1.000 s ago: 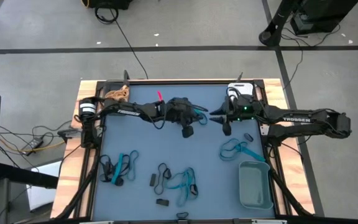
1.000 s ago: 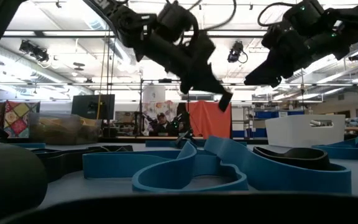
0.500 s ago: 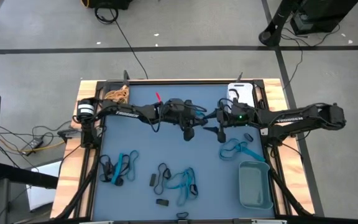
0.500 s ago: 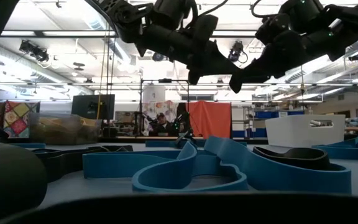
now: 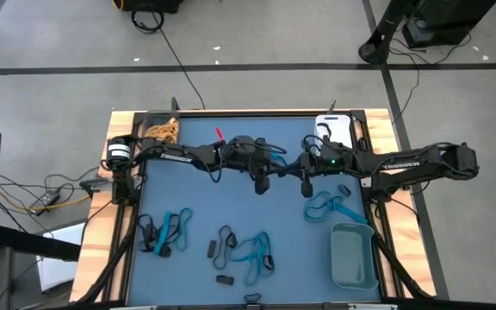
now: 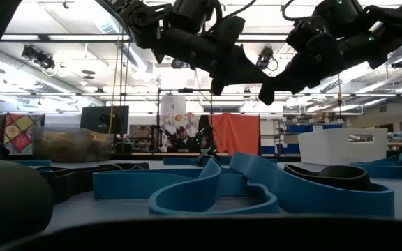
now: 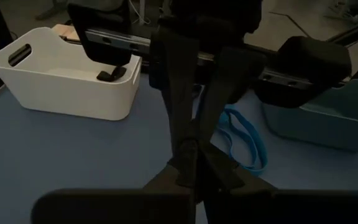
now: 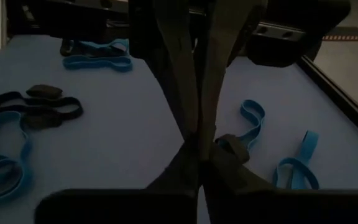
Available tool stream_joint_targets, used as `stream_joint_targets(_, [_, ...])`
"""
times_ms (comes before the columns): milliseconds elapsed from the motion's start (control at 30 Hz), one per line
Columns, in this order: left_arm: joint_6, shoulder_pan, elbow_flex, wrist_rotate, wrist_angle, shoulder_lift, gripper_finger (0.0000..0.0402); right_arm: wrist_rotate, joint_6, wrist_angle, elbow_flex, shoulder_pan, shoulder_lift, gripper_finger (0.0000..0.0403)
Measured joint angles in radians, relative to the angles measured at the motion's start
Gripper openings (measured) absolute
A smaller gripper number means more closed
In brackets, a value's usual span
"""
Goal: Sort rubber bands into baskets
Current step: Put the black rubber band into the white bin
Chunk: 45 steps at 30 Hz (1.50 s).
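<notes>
You have both arms meeting above the middle of the blue mat, just toward the centre from the white basket. The left gripper has its fingers pressed together, and the left wrist view shows nothing between them. The right gripper is pinched closed on a thin dark band, its tips meeting in the right wrist view.

From above, the blue rubber bands nearest the white basket lie between it and the grey-teal basket, their long axis running roughly across the mat. Further from the white basket, a mixed blue and black bunch sits mid-mat, and another pair lies toward the far side, stretched diagonally. The tan bands are heaped in the corner opposite the white basket.

The low view shows you what the overhead cannot: both grippers hang well clear of the mat, and the nearest blue bands stand on edge. The left wrist view alone shows a small black piece inside the white basket.
</notes>
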Motion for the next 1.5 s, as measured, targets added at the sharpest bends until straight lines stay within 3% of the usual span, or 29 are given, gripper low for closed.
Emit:
stream_joint_targets(133, [-0.016,0.001,0.0,-0.002,0.013,0.0,0.0023,0.031,0.03,-0.001,0.0,-0.01,-0.001,0.0034])
stream_joint_targets(233, [-0.018,0.006,0.0,-0.005,0.012,0.0,0.0043,0.089,0.06,-0.008,0.0,-0.029,-0.001,0.0022])
stream_joint_targets(500, [-0.036,0.038,0.0,-0.001,-0.057,0.0,0.0114,0.491,0.219,-0.081,0.0,-0.086,-0.001,0.0023])
stream_joint_targets(767, [-0.035,0.039,0.0,-0.085,-0.17,0.0,0.0121,0.763,0.309,-0.21,0.0,-0.125,-0.001,0.0013])
stream_joint_targets(1100, [-0.006,0.04,0.0,-0.296,-0.347,0.001,0.0122,0.923,0.397,-0.347,0.0,-0.178,-0.001,0.0015])
stream_joint_targets(1367, [-0.006,0.039,0.0,-0.308,-0.366,0.001,0.0122,1.063,0.439,-0.419,0.001,-0.21,-0.001,0.0015])
stream_joint_targets(1500, [0.019,0.039,0.0,-0.308,-0.37,0.001,0.0122,1.069,0.451,-0.449,0.001,-0.235,-0.002,0.0021])
